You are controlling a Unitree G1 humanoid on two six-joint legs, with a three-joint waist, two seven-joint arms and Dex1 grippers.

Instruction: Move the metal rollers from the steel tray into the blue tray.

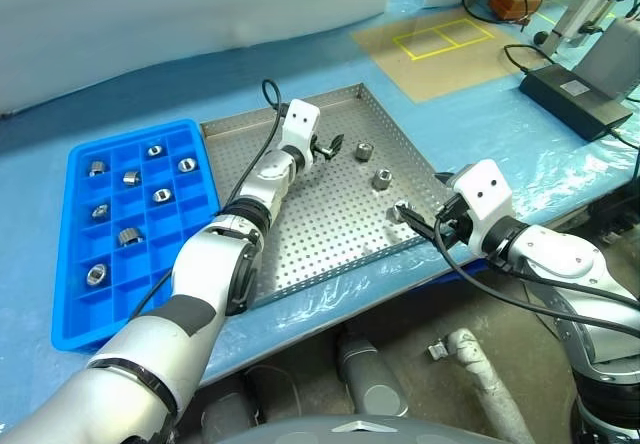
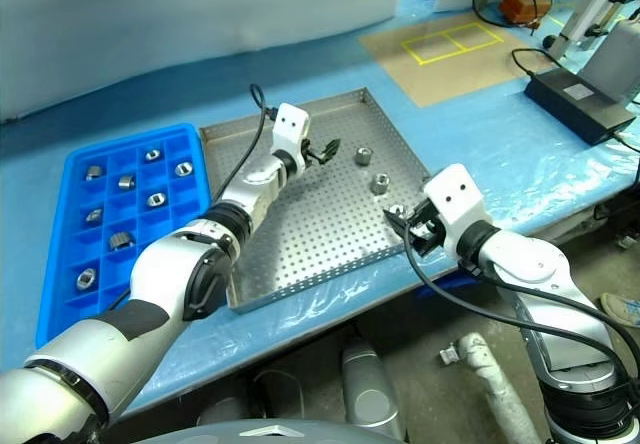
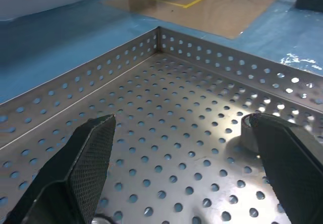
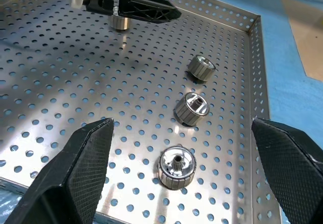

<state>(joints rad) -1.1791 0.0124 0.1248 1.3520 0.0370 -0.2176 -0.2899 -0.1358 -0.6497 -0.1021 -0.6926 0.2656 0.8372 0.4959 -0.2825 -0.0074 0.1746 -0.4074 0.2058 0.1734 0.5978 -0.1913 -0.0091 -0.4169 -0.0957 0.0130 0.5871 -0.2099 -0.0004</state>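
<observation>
Rollers (image 1: 381, 177) remain toward three o'clock in your steel tray (image 1: 330, 234); others already sit in the blue tray (image 1: 75, 264) at nine. Your left end effector (image 1: 330, 148) reaches in open-jawed, your right end effector (image 1: 425, 226) waits open, empty.

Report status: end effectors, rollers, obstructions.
Left end effector open above perforated steel tray, empty. Right end effector open, empty. Small shiny metal rollers remain in tray. Nothing blocking.

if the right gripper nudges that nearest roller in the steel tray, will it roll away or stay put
The nearest roller stands on its flat end, so it would probably slide, not roll. Its shiny metal looks hard and slippery. The steel tray rim should stop it.
</observation>
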